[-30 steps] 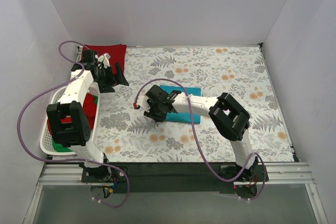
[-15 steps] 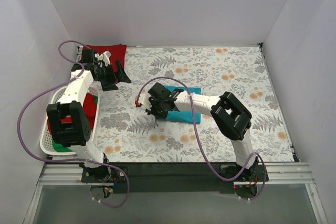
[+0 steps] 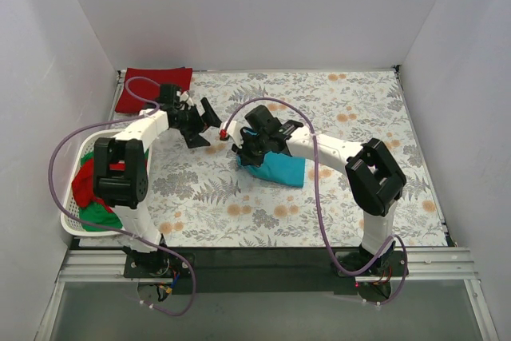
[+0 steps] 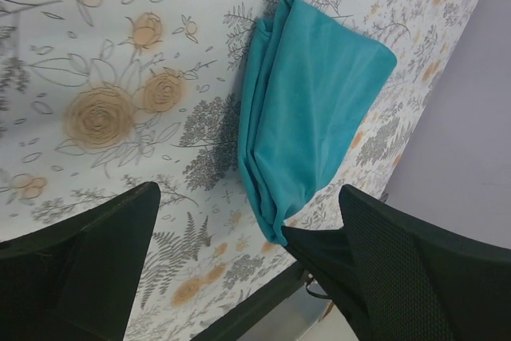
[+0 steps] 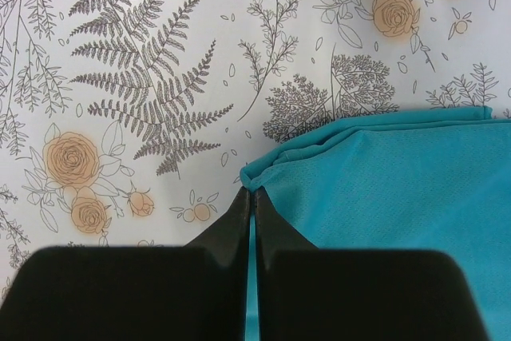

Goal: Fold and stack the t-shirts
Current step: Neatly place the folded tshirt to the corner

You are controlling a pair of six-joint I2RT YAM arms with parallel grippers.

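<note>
On the table: a floral tablecloth (image 3: 343,117) covers the whole work surface, and both arms reach over its left-centre.
Basket: the white plastic basket (image 3: 67,217) sits at the near-left edge, with a red t-shirt (image 3: 86,188) and a green t-shirt (image 3: 102,215) bunched inside, not yet folded.
Back-left corner: a dark red t-shirt (image 3: 152,84) lies flat there, well apart from the others.
Centre: the teal t-shirt (image 3: 279,169) lies as a folded bundle, its layers showing loose along one edge.
Handling: light, soft and limp, so the folds will likely slump or slide open if it is lifted by one point. Gripping all layers at a corner or along the folded edge looks safest.
Right arm: the right gripper (image 5: 254,197) has its jaws pressed together on the bundle's corner, with a sliver of teal pinched between them.
Left arm: the left gripper (image 3: 206,125) is spread wide with nothing in it, hovering over the tablecloth near the teal t-shirt.
</note>
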